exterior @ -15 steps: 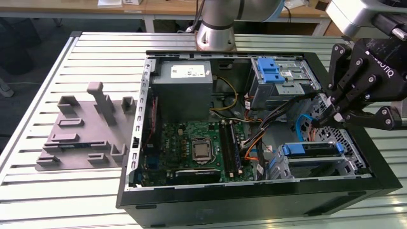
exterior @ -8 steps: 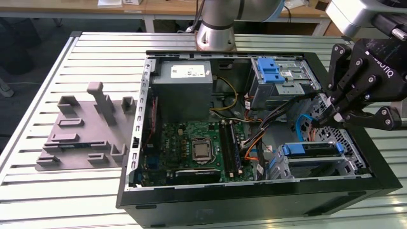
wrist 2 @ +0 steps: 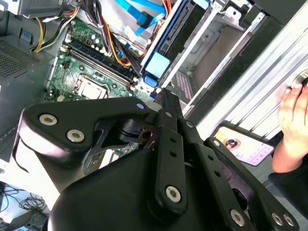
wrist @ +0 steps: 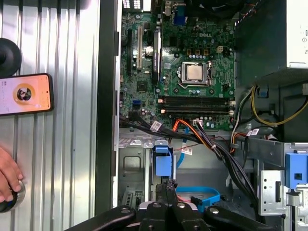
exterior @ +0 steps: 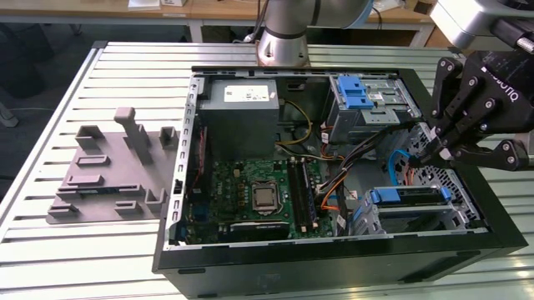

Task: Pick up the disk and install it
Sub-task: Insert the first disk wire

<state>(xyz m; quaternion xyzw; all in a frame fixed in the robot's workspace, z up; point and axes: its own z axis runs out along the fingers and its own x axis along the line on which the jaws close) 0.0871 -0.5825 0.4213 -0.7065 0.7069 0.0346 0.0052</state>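
Exterior view first: the PC case lies open on the slatted table, and the disk sits in the drive cage at the case's corner on the exterior view's right, blue rail end facing the motherboard. The gripper hangs just above that cage and isn't carrying anything I can see. The grey slotted tray is well apart, out on the table. In the second wrist view the gripper looks pressed together, tip just beside the disk's blue tab. A person's hand and a phone are on the table outside the case. The first wrist view shows the same: gripper closed on nothing, right next to the blue tab. So I'd say placement is done and the disk is in its slot. Can't tell if it's fully seated, or whether the 1 blue cable nearby is plugged in.
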